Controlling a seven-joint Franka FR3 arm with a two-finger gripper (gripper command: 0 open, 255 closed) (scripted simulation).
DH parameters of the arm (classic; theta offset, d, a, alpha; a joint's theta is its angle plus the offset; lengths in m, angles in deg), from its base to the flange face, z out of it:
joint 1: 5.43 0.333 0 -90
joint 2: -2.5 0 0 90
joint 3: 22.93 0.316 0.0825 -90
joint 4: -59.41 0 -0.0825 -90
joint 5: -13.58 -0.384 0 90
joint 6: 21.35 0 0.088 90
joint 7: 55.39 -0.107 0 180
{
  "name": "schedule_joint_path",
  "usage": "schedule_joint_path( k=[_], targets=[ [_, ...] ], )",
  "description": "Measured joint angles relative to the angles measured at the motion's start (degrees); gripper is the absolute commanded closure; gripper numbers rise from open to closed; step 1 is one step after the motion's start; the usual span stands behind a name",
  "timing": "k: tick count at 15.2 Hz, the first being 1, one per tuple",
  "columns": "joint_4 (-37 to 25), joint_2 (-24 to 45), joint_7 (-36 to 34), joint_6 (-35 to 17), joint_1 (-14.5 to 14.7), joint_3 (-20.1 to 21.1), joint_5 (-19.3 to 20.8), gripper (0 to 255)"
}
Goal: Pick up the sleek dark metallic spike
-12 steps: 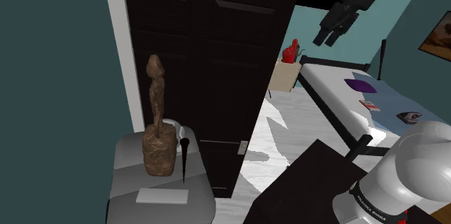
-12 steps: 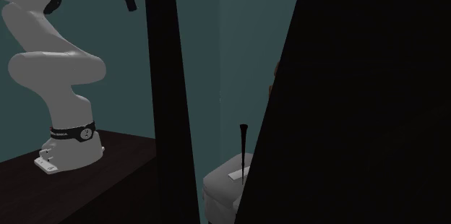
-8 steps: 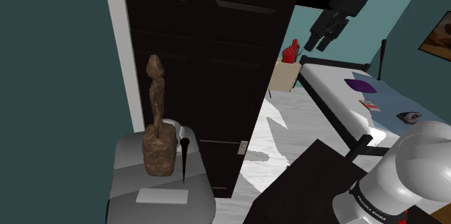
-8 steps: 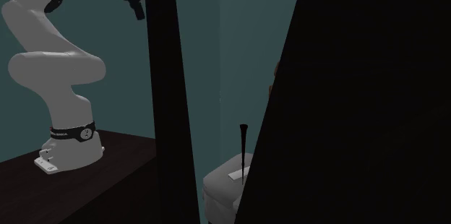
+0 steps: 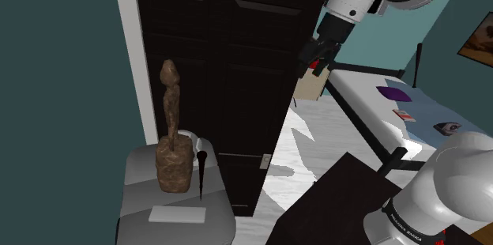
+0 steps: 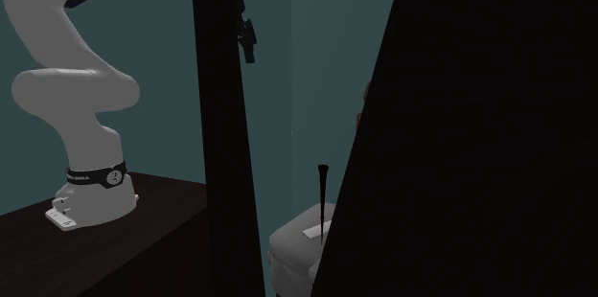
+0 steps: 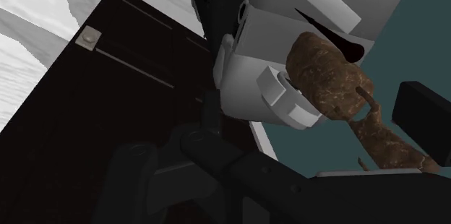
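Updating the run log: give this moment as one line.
gripper: open, empty, high by dark door | spike: upright, untouched, beside brown figure | grasp: not yet

— How's the light where you are?
— Dim at the door (image 5: 229, 85). The floor (image 5: 316, 150) beyond glows pale, cut by jagged shadows.
— And the second exterior view?
— Darker: a near-black panel (image 6: 479, 151), my arm (image 6: 72, 94) lit pale grey.

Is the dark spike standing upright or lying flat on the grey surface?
Upright: the dark spike stands tip-down on the grey surface, beside the brown figure.
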Motion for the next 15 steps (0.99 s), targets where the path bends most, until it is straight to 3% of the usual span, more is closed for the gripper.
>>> schedule_joint_path(
  k=[5, 15],
  targets=[
    [0.65, 8.0, -2.07, -7.51, 1.12, 3.04, -1.74, 0],
    [-4.27, 26.98, -7.69, -19.68, 3.31, 8.87, -2.58, 0]
  ],
)
